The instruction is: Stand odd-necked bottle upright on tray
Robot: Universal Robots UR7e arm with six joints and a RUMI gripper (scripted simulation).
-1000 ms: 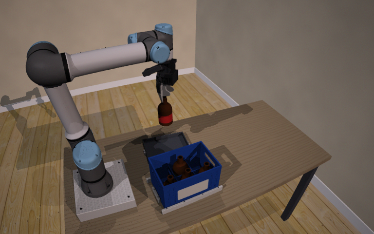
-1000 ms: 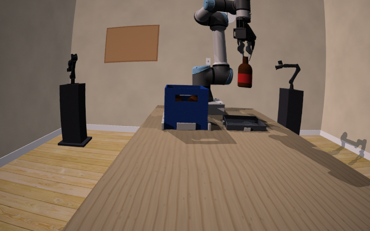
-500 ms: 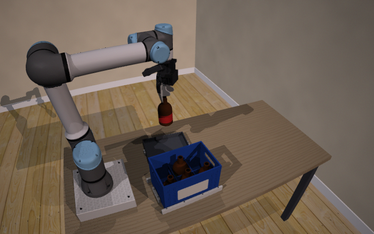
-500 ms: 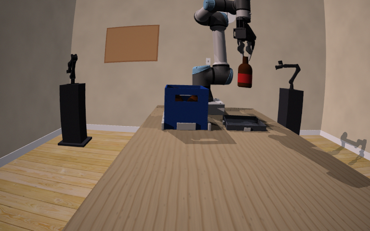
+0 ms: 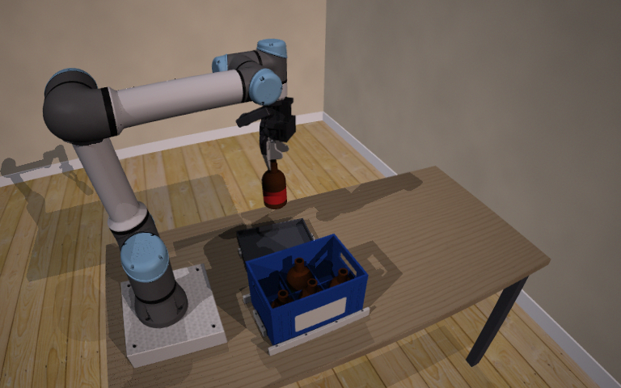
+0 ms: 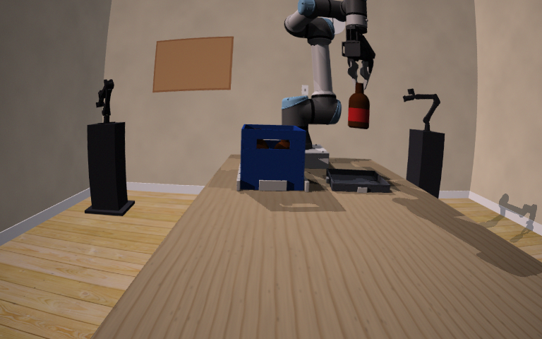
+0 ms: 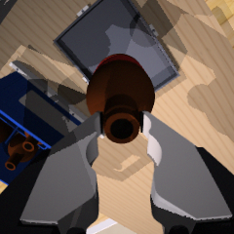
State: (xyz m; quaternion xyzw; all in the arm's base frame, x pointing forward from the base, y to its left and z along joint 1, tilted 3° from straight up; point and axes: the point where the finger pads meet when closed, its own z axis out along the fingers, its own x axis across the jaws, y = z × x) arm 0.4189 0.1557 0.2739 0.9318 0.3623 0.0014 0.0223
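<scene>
Going by the view from above, the arm's pale base plate point(image 5: 211, 336) point(image 6: 317, 162) is at the left, on the near side of the table point(image 5: 435, 229) point(image 6: 272, 259) point(image 7: 166, 104). Right of it, on the far side, the dark tray point(image 5: 274, 238) point(image 6: 344, 186) point(image 7: 88, 39) lies flat with nothing standing on it. High above the tray area, the gripper point(image 5: 272, 163) point(image 6: 360, 85) point(image 7: 121, 112) is pinching the red-label bottle point(image 5: 274, 185) point(image 6: 358, 104) point(image 7: 120, 90) by its neck, and it hangs pretty much upright. Can't tell from here if that neck is really the odd one.

Last along is the blue crate point(image 5: 279, 320) point(image 6: 272, 167) point(image 7: 12, 88), on the near side and level, with the four other bottles point(image 5: 298, 278) point(image 7: 19, 148) inside.

So the job now looks like the set-down, I'd guess well past halfway. My take: get the base over the middle of the tray before dropping any height, because in the wrist view the bottle overlaps the tray's edge and that angle doesn't prove it's centred. Then straight down, slow, bottle vertical, clear of the rim and crate wall. Ease off at first contact; pressing or landing on the rim could tip or shove a loose tray. Once it's flat, open evenly so neither finger drags the neck, and lift straight up.
</scene>
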